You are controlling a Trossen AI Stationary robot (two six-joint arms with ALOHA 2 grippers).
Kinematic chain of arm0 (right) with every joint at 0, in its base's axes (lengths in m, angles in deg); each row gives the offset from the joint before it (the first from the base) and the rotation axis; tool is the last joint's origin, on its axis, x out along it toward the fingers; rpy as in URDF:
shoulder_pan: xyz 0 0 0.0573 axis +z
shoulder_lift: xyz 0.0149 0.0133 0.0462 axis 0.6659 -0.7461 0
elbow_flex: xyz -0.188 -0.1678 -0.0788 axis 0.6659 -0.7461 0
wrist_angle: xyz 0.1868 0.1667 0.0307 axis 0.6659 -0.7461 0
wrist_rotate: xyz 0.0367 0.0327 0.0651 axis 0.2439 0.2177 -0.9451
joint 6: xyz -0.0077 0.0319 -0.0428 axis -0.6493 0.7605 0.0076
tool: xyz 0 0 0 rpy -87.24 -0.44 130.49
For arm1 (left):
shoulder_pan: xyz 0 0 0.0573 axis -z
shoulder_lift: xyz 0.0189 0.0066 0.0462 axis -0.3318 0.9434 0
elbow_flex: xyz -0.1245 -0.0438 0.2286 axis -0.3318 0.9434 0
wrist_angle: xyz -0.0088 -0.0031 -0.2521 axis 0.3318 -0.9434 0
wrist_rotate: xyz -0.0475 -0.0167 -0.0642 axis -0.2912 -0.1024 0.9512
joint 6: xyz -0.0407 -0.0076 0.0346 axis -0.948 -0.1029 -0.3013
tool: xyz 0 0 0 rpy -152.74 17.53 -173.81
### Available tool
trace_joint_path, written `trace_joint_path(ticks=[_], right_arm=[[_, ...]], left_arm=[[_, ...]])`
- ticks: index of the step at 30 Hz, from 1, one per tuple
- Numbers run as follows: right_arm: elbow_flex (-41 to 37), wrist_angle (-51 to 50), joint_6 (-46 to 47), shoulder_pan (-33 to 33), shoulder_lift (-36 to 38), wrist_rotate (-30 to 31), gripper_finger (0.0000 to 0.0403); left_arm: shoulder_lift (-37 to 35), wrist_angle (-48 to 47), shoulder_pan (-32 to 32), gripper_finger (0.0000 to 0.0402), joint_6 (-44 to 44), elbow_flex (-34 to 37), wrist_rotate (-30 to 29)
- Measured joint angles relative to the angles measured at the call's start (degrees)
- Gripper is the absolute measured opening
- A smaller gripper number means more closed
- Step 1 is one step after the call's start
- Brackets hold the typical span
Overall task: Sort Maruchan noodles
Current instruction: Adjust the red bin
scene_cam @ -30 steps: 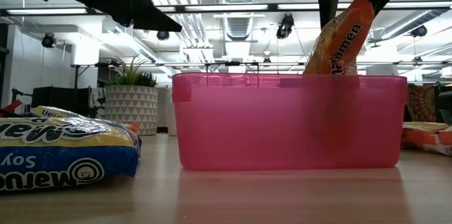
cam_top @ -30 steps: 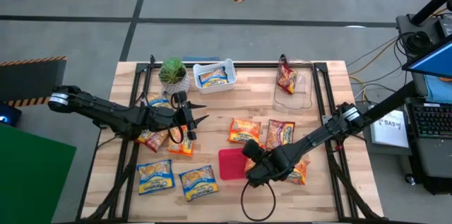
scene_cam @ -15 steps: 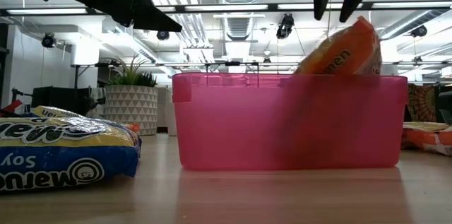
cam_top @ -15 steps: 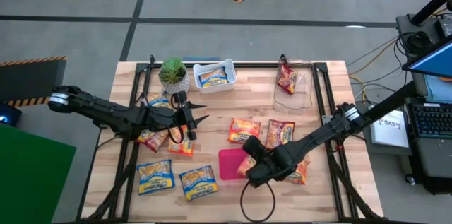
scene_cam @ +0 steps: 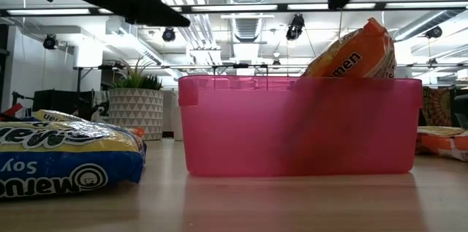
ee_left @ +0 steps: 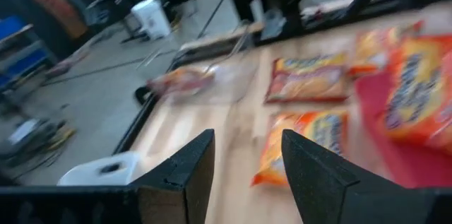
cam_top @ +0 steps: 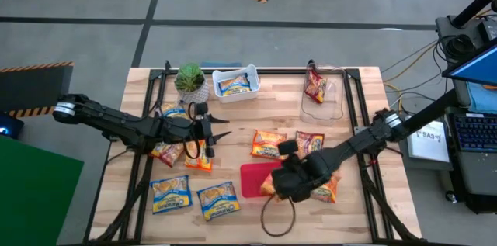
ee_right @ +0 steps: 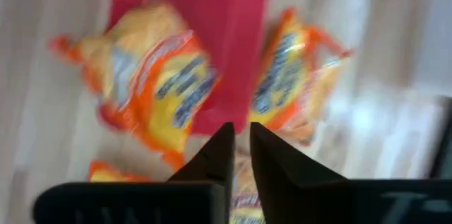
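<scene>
Right gripper (ee_right: 240, 155): I see it above the pink bin (cam_top: 250, 187), fingers nearly together, holding nothing.
Orange packet (scene_cam: 352, 50): leaning in the bin's right end, top above the rim.
Left gripper (cam_top: 220, 135): hovering left of centre, fingers apart, empty.
Other packets: blue-and-yellow pair (cam_top: 194, 195) near left; one in the white bin (cam_top: 234, 83); a dark red one in the clear bin (cam_top: 323, 95).

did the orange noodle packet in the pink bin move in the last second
Yes. The orange packet tipped from upright to leaning, sinking lower against the pink bin's rim, released by the right gripper.
</scene>
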Motion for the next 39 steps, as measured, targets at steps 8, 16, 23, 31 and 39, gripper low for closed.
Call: trace_joint_path(ticks=[8, 16, 23, 31, 39], right_arm=[[-21.7, 20.3, 8.1, 6.0, 12.2, 7.8, 0.0009], [-37.0, 30.9, 14.3, 7.6, 24.7, 2.1, 0.0009], [-48.4, 43.4, 17.8, 10.7, 28.6, -0.4, 0.0009], [-53.2, 53.8, 18.8, 12.9, 22.8, -0.3, 0.0009], [-51.6, 54.8, 18.3, 13.1, 14.7, 0.2, 0.0009]], left_arm=[[2.6, 5.1, 1.7, 0.0092, -1.2, -1.6, 8.1], [15.4, 0.6, 7.5, 0.002, -3.9, -11.2, 8.3], [28.1, -9.7, 9.4, 0.0003, -6.7, -22.4, 9.1], [38.5, -13.4, 9.4, 0.0, -8.1, -28.6, 16.1], [43.4, -13.0, 9.8, 0.0, -11.9, -31.2, 19.4]])
